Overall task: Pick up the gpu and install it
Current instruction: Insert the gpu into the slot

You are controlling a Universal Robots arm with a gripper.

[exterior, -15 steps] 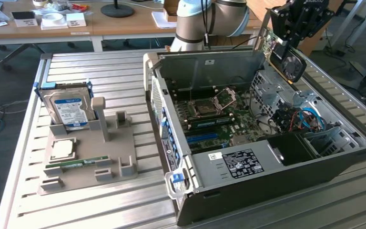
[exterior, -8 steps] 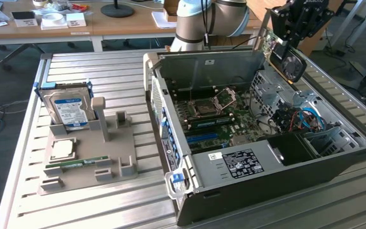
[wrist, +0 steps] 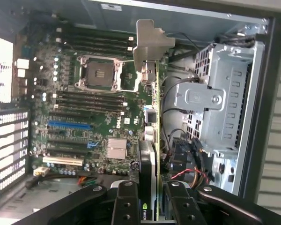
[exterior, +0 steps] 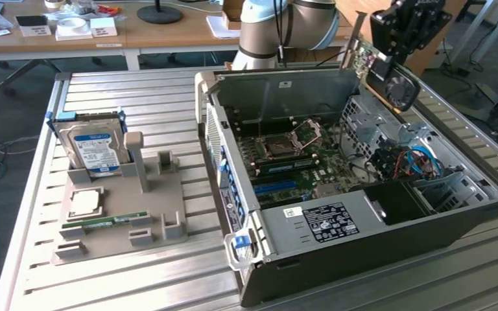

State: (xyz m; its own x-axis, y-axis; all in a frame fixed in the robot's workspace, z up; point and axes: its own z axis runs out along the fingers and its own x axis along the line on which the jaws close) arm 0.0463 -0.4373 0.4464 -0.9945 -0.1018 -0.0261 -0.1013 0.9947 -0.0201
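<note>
My gripper (exterior: 398,52) hangs above the back right corner of the open computer case (exterior: 456,223), shut on the gpu (exterior: 401,87). The card is held upright in the air, its black fan face turned toward the exterior camera and its metal bracket (exterior: 358,35) toward the back of the case. In the wrist view the gpu (wrist: 149,154) appears edge-on between my two black fingers (wrist: 126,201), with its silver bracket (wrist: 149,42) at the far end. It hovers over the green motherboard (wrist: 98,108), apart from the slots.
The motherboard carries a processor socket (wrist: 99,72), a blue slot (wrist: 69,125) and a white slot (wrist: 63,161). A metal drive cage (wrist: 225,103) and loose cables (wrist: 192,168) flank the card. On the exterior view's left, a grey holder (exterior: 158,217) keeps a hard drive (exterior: 93,146), a processor (exterior: 85,202) and a memory stick (exterior: 106,223).
</note>
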